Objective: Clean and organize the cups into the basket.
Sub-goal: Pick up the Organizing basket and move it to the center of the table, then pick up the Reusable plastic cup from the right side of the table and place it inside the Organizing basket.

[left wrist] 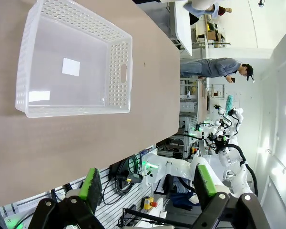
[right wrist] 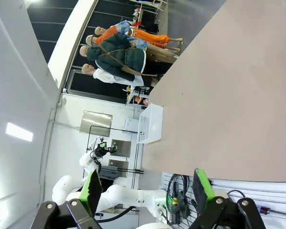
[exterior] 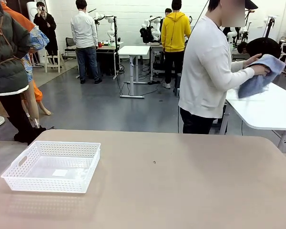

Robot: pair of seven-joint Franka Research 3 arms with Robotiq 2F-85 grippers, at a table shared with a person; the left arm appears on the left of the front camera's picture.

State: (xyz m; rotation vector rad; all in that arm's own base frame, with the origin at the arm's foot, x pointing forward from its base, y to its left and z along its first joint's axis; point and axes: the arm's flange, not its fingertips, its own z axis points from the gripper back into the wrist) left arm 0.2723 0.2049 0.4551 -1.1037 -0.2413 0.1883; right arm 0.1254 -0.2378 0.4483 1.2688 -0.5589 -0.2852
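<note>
Your left gripper (left wrist: 148, 183) stood spread to its full width, its two green pads (left wrist: 91, 183) well apart with nothing between them; it gripped nothing. Ahead of it lay the one basket (left wrist: 118, 86), clear of both fingers. Your right gripper (right wrist: 147, 188) was likewise wide open and held nothing. From its wrist view the basket (right wrist: 150, 125) sat far off and small, at the other end of the table.

From the front you had a single white lattice basket (exterior: 50, 183) resting flat on the tan table (exterior: 190, 191), toward your left side. One white label (exterior: 59, 172) lay on its clear bottom, and one handle slot (exterior: 22, 160) showed in its left end wall. Right of the basket, well apart from it, one small dark speck (exterior: 154, 162) marked the tabletop.

Beyond the basket and off to its right, one person (exterior: 207, 71) in a white top stood past the table's far edge, turned toward a second, white table (exterior: 267, 109). Both of that person's hands (exterior: 256, 69) were raised. They held one blue cloth (exterior: 262, 78) in front of one dark rounded thing (exterior: 263, 46), which was too far off for you to name. Farther back than the basket, at least three more people stood among other benches.
</note>
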